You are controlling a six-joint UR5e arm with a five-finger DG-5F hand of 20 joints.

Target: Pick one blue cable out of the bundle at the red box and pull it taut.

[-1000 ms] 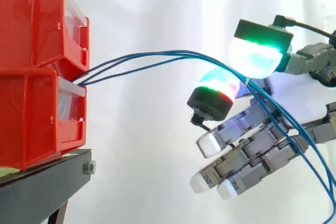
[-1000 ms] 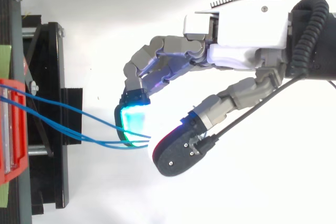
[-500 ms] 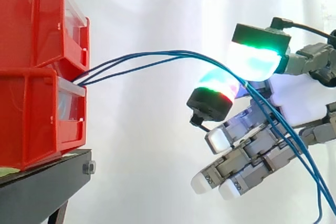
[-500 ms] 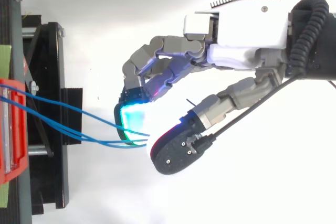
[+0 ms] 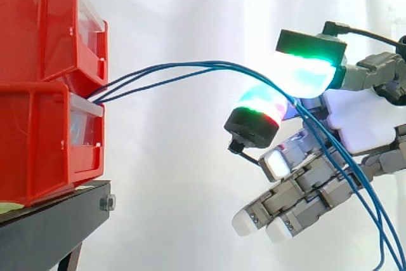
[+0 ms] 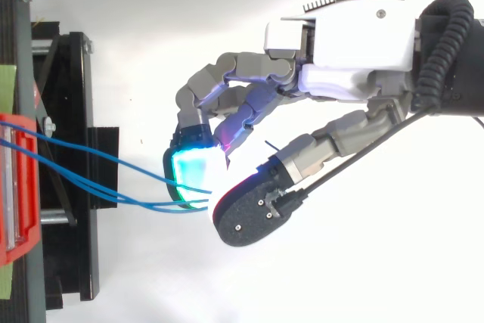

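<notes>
Pinched with two glowing pads (image 5: 303, 71), cyan-green above and red-edged below, right of centre in the side view. Met almost tip to tip just below centre in the top view. Had the other fingers (image 5: 282, 211) curled lower down, at lower right, touching no wire. Belonged to the hand (image 6: 355, 43) reaching in from the right edge.

Caught the blue cables (image 5: 190, 68) in that pinch, apparently all three strands rather than one. Could not tell for certain how many lay under the pads. Arched up and left from the pinch to the gap between the stacked red bins (image 5: 44, 87) at the left edge, above the black stand (image 5: 51, 220). Drooped slack on the other side, past the palm toward the lower right corner.

Judged thin, light, limp and smooth. Likely to slide through a loose pinch, unlikely to break, prone to drag its neighbours along. Best taken nearer the bins, where the strands fan apart, with one strand flat between two pad faces.
</notes>
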